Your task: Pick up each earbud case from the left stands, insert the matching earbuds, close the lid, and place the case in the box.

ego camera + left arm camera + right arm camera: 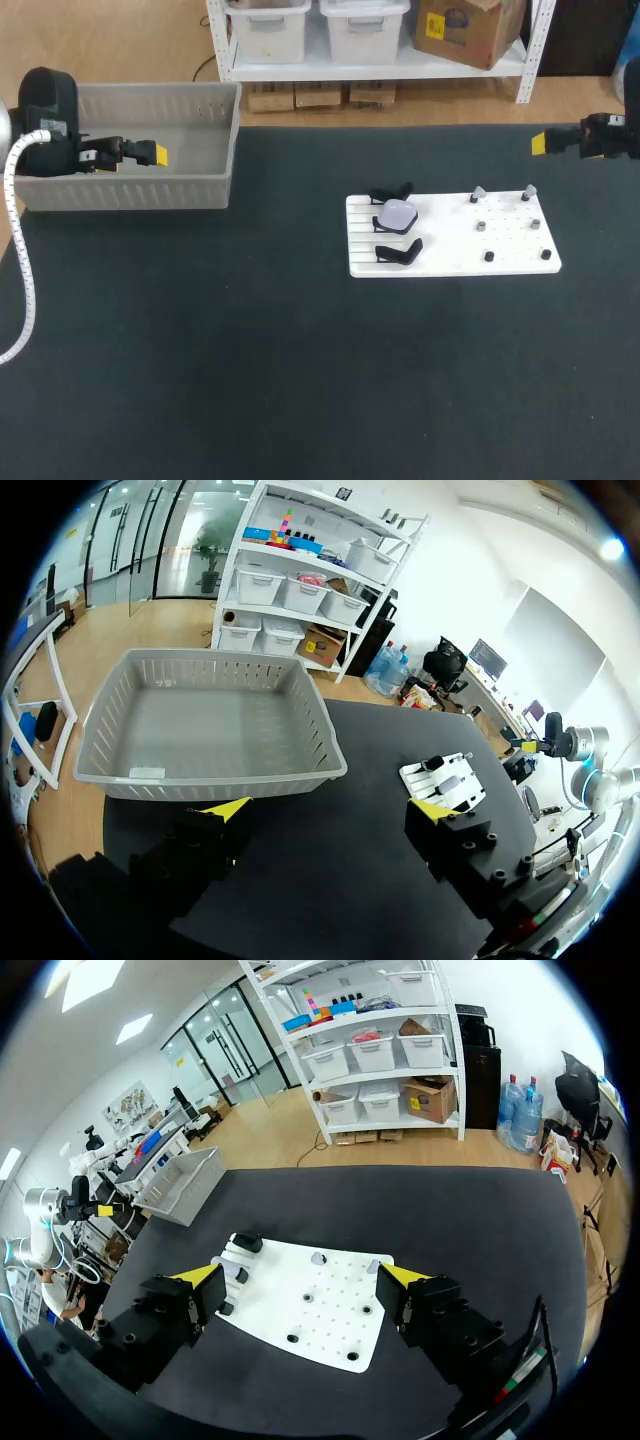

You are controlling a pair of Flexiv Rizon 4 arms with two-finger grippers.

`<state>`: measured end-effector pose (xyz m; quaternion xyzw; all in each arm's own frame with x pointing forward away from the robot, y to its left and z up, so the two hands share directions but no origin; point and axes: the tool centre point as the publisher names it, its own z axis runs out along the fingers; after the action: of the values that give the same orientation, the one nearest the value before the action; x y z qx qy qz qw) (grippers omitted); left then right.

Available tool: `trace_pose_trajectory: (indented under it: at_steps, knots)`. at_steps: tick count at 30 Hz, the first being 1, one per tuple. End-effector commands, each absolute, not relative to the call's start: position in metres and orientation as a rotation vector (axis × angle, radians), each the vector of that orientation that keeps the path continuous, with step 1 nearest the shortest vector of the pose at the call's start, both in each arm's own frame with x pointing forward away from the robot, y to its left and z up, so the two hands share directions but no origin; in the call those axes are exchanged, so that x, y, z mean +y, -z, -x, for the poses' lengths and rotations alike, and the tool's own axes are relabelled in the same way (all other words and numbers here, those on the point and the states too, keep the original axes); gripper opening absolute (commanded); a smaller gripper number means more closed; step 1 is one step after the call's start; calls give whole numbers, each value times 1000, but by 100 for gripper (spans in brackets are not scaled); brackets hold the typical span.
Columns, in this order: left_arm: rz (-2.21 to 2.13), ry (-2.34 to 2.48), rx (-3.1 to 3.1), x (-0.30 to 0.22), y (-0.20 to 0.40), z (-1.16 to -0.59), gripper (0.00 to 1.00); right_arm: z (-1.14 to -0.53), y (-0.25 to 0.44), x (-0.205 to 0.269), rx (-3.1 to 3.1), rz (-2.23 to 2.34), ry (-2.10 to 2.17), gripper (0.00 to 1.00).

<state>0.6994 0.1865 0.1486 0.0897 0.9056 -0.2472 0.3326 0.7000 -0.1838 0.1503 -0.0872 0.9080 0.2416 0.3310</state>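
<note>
On the black table (250, 350), the white board (500, 245) carries 3 stands (398, 252), with 1 earbud case (398, 214) on the middle stand, well apart from the box (130, 185). The left gripper (330, 808) has its fingers spread, box ahead; the right gripper (300, 1274) is spread too, board ahead.

The table (250, 380) looks matt and cloth-like, the board (455, 250) smooth plastic, the box (130, 190) matt plastic.

Box (130, 190) at the table's far left, board (450, 262) right of centre.
Left gripper (157, 155) over the box; earbud case (398, 214) on the middle of the board's three left stands (398, 252), pegs (489, 256) to their right; right gripper (540, 143) beyond the board's far right corner.
</note>
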Motion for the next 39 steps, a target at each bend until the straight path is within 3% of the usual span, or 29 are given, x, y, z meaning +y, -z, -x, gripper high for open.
trace_pose_trajectory:
  at_steps: [1, 20, 39]
  knots:
    - [-231, 637, 2373, 185, -150, -700, 100, -700, -150, -185, 2373, 232, -638, 100]
    - [-330, 676, 2314, 181, -152, -699, 100, -700, -150, -185, 2373, 232, -638, 100]
    - [-1245, 747, 1831, 106, -174, -698, 100, -700, -150, -185, 2373, 232, -638, 100]
